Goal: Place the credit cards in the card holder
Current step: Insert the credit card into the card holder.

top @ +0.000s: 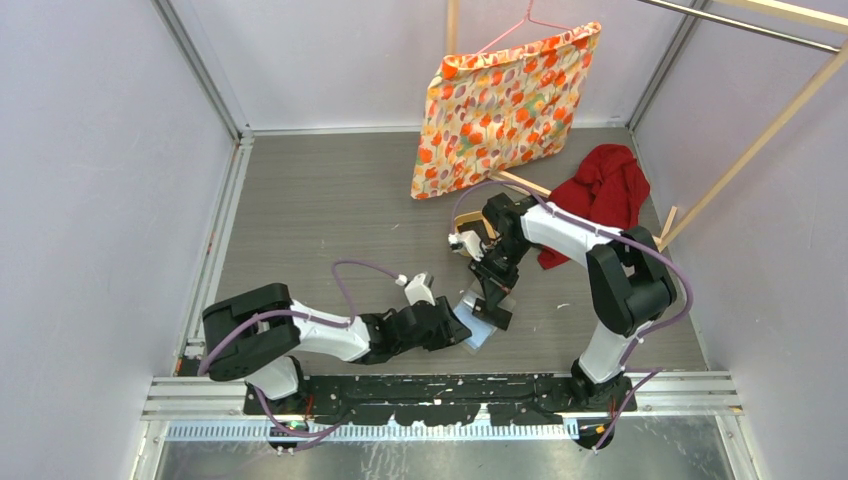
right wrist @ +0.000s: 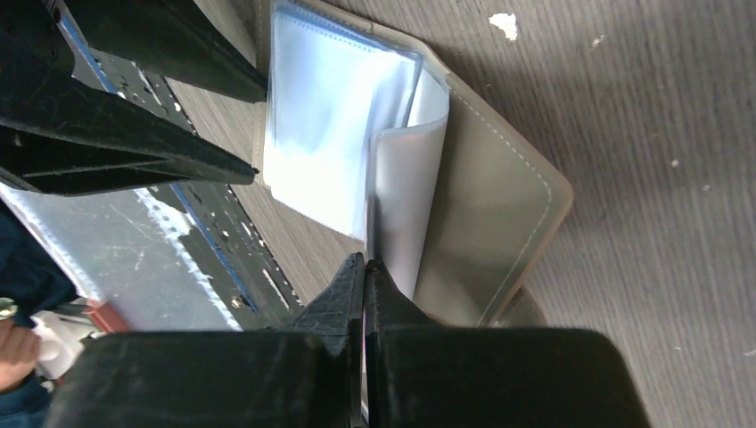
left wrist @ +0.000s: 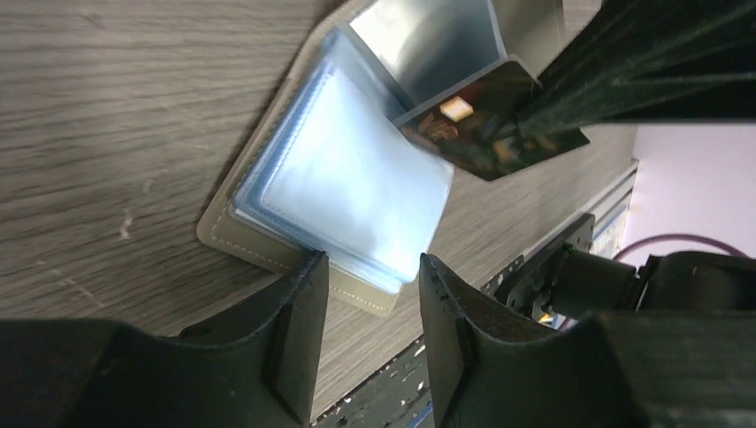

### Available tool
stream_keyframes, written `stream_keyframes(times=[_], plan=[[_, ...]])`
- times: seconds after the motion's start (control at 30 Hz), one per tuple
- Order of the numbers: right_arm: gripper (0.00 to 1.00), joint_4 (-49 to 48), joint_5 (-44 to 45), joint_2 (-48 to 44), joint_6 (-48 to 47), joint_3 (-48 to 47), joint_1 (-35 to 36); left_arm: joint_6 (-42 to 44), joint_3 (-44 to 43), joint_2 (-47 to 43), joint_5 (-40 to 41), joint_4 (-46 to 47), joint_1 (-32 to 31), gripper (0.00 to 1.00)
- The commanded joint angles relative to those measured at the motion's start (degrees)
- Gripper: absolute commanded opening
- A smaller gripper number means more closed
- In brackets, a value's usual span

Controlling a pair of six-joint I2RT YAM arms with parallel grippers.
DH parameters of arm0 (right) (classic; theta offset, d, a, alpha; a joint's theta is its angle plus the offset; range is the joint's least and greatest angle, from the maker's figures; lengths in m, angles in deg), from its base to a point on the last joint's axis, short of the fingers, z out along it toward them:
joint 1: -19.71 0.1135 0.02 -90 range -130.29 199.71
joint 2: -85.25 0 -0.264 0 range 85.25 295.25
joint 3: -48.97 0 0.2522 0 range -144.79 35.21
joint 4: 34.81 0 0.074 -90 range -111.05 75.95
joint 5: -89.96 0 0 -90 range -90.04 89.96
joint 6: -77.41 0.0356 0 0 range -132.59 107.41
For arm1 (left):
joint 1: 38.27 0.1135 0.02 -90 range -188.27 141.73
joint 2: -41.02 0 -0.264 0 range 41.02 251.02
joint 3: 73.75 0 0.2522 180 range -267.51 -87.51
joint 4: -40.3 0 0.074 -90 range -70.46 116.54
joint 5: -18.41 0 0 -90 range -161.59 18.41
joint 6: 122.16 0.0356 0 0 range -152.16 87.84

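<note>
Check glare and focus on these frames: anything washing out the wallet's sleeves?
Left wrist: clear sleeves of the grey-olive folding card holder blow out blue-white; glossy black card shows reflections; left hand close, soft, dark. Right wrist: same sleeve glare, right hand nearly black. Top external: evenly lit, no glare.

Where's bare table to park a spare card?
Biggest bare patch: far left of the table, between left wall and floral cloth. Narrower strip near right, between card holder and right arm. Crowded: near centre, left gripper and right gripper at the card holder; far right, red cloth.
</note>
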Motion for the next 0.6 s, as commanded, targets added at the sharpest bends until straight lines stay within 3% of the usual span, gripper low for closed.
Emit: stream_keyframes(times=[0.0,0.23,0.4,0.57], plan=[[0.01,1.33,-4.34,1.52,2.47,-1.10,0.23,-0.04,0.09,-0.78,5.19,-8.73,2.39,0.45],[0.01,-6.37,-3.23,0.92,12.57,0.68,-2.19,6.75,-0.61,-1.93,2.29,-9.75,8.85,0.44],[0.01,-11.66,-2.09,-0.15,19.70,2.57,-5.49,16.00,-2.93,-6.21,-0.86,-12.78,9.33,0.44],[0.01,-15.83,-1.01,-0.07,27.42,3.69,-5.77,21.14,-1.99,-8.99,-3.85,-8.86,9.33,0.45]])
